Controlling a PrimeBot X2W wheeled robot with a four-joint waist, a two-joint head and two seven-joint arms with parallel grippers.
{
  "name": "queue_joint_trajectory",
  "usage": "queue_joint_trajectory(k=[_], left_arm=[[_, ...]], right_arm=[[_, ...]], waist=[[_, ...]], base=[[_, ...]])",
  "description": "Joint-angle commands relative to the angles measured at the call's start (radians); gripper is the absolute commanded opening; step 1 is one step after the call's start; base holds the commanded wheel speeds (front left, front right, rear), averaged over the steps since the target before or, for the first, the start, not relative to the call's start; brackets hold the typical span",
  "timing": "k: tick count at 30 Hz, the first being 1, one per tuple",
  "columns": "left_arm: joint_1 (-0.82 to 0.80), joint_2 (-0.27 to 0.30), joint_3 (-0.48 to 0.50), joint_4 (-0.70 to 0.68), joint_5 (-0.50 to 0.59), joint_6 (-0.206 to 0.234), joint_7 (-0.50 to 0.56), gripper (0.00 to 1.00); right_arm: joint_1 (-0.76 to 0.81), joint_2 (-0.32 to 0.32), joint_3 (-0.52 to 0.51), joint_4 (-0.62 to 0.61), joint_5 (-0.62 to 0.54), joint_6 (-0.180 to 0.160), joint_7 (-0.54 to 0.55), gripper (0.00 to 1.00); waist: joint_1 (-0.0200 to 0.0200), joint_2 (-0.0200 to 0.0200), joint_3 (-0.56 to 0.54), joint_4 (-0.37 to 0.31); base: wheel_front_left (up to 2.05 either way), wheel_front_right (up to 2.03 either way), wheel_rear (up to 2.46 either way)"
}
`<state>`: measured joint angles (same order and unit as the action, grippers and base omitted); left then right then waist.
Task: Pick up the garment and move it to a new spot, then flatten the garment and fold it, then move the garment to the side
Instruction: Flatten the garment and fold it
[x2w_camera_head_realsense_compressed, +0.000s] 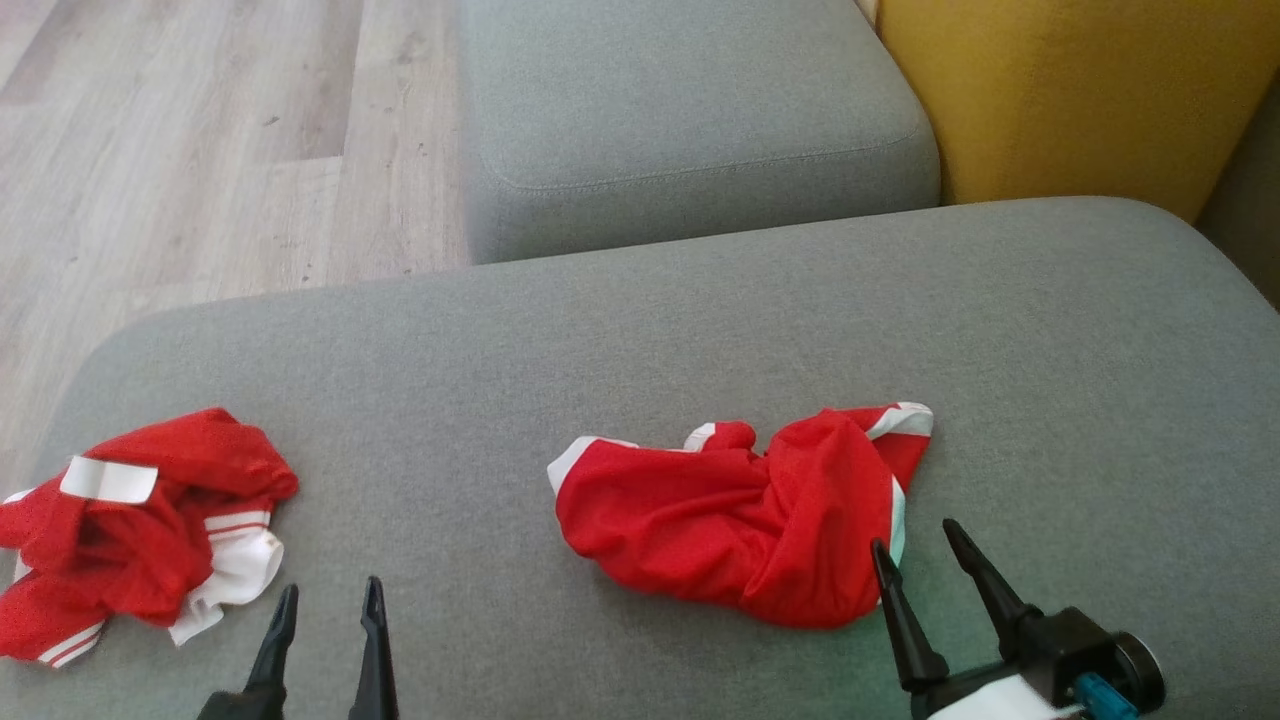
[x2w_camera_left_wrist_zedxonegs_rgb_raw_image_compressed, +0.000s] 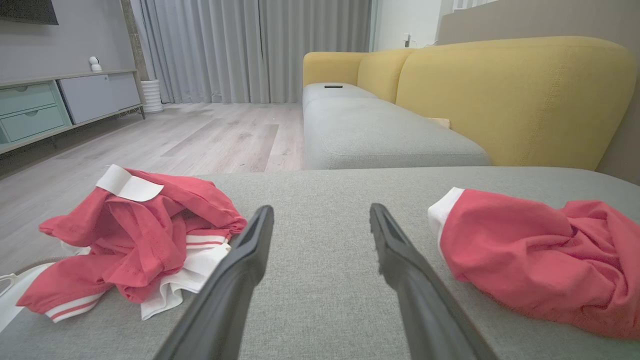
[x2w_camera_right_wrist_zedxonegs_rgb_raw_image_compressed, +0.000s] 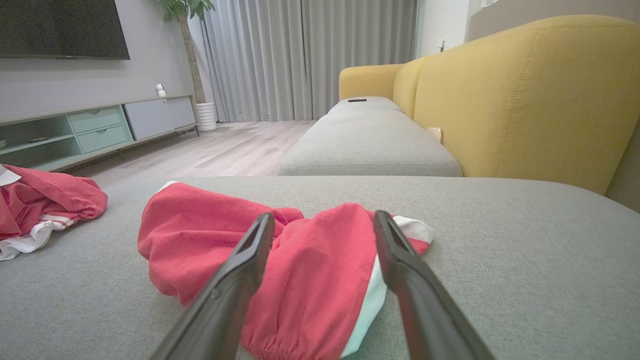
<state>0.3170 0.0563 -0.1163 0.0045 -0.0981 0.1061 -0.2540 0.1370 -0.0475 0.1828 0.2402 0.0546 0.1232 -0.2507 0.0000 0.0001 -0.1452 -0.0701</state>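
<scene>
The right tool (x2w_camera_head_realsense_compressed: 914, 535), spread wide and empty, hovered at the near right edge of the crumpled red garment (x2w_camera_head_realsense_compressed: 720, 520) lying mid-cushion on the grey sofa (x2w_camera_head_realsense_compressed: 640, 330); one finger perhaps brushed the cloth. The left tool (x2w_camera_head_realsense_compressed: 331, 588), equally wide and empty, stood just right of a second red heap (x2w_camera_head_realsense_compressed: 130, 530).

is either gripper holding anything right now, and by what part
Nothing is held. The left gripper is open over the grey cushion; the right gripper is open at the near edge of the middle red garment, not gripping it.
</scene>
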Motion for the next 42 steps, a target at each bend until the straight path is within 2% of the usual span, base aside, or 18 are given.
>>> queue_joint_trajectory(k=[1,32,37,42], left_arm=[[-0.045,-0.006,0.027,-0.03,0.007,0.006,-0.008,1.0],[-0.064,-0.006,0.004,-0.012,0.023,-0.008,-0.008,1.0],[-0.084,-0.006,-0.039,0.0,0.038,-0.03,-0.008,1.0],[-0.121,-0.006,-0.134,0.034,0.066,-0.081,-0.008,1.0]], right_arm=[[-0.032,-0.003,0.02,-0.035,0.009,0.008,-0.011,1.0],[-0.042,-0.003,0.022,-0.052,0.021,0.008,-0.011,1.0],[-0.053,-0.003,0.02,-0.056,0.025,0.008,-0.011,1.0],[-0.068,-0.003,0.014,-0.07,0.026,0.008,-0.011,1.0]], waist=[[0.0,-0.0001,0.0,-0.001],[0.0,-0.0001,0.019,-0.005],[0.0,-0.0001,0.032,-0.023],[0.0,-0.0001,0.059,-0.053]], base=[[0.0,0.0,0.0],[0.0,0.0,0.0],[0.0,0.0,0.0],[0.0,0.0,0.0]])
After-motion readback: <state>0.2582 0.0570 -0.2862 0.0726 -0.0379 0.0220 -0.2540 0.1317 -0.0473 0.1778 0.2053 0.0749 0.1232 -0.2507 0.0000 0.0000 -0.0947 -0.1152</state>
